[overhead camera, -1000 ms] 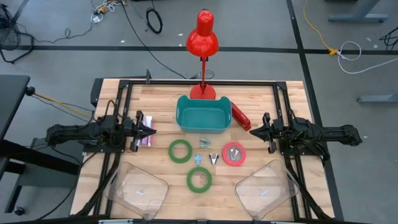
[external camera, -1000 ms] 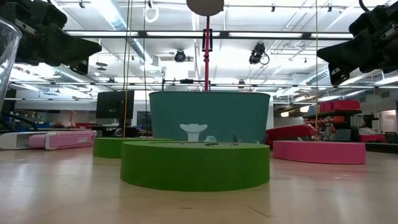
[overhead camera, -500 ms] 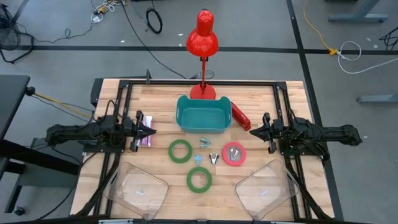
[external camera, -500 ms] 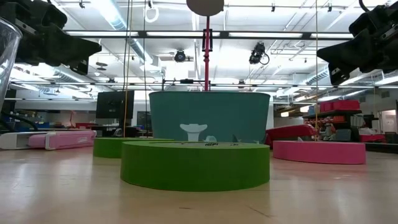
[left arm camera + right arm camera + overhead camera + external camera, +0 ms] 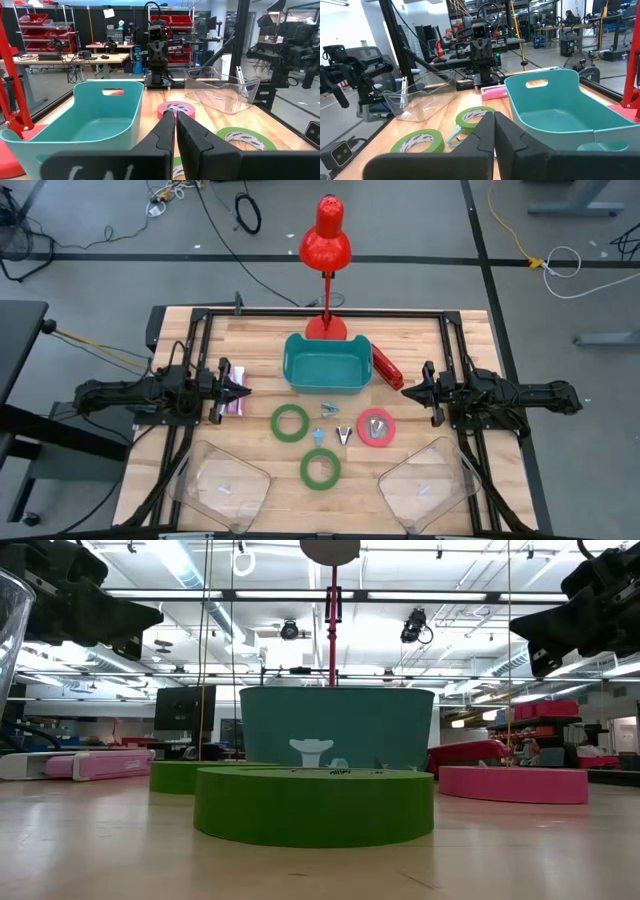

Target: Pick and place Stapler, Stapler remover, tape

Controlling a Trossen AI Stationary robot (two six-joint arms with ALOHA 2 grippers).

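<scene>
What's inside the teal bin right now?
The teal bin looks empty in the high view. The right wrist view shows only bare interior; its near wall hides part of the floor.

Workshop room with a grey floor [image 5: 100, 270] crossed by loose cables [image 5: 247, 213], red storage shelves [image 5: 44, 31], worktables [image 5: 95, 59], and bright ceiling lights [image 5: 190, 565].

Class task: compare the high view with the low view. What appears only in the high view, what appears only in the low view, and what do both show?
Only the high view shows the two clear plastic containers and the lamp's red shade. Only the low view shows the ceiling lights of the room. Both show the teal bin, green tape rolls, red-pink tape roll and both claws.
</scene>
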